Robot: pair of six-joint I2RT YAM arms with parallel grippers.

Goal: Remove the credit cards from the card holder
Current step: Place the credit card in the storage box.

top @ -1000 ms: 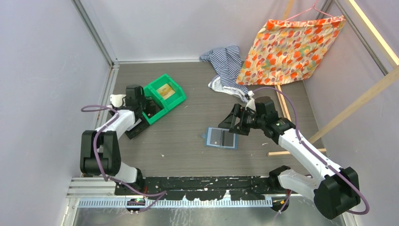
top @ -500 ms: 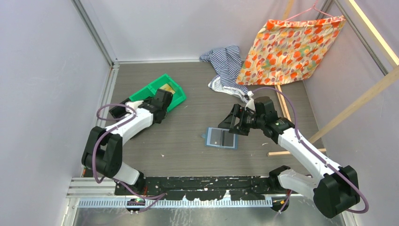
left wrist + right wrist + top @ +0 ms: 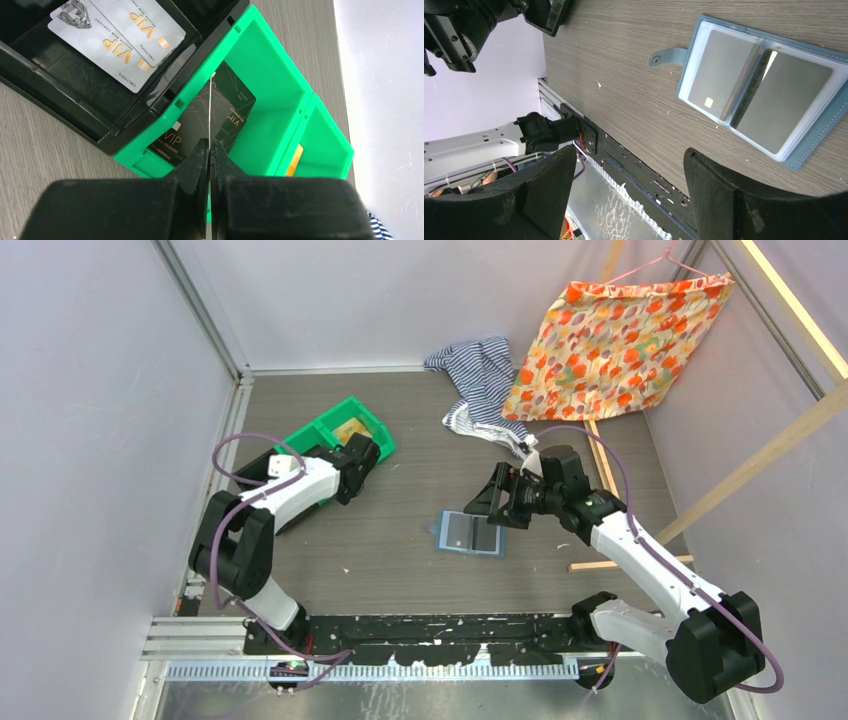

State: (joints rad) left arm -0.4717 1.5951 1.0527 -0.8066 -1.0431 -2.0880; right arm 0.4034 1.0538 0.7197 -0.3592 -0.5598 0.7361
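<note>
The slate-blue card holder (image 3: 470, 533) lies open on the table. In the right wrist view its blue edge (image 3: 811, 137) frames two grey cards (image 3: 721, 75) in clear sleeves. My right gripper (image 3: 500, 502) hovers just right of it, open and empty (image 3: 629, 155). My left gripper (image 3: 352, 468) is over the green bin (image 3: 350, 430). It is shut (image 3: 209, 145) on a thin card seen edge-on (image 3: 210, 110). Below it a black VIP card (image 3: 235, 107) lies in the green bin's near compartment (image 3: 280, 80).
A black bin (image 3: 60, 65) beside the green one holds silver VIP cards (image 3: 115, 40). A yellow card (image 3: 295, 157) sits in the green bin's other compartment. A striped cloth (image 3: 480, 375) lies at the back and an orange floral cloth (image 3: 620, 340) hangs at the back right. A wooden stick (image 3: 620, 562) lies at the right.
My left arm has moved a little and turned its gripper above the green bin. The right arm and the card holder have not moved.
</note>
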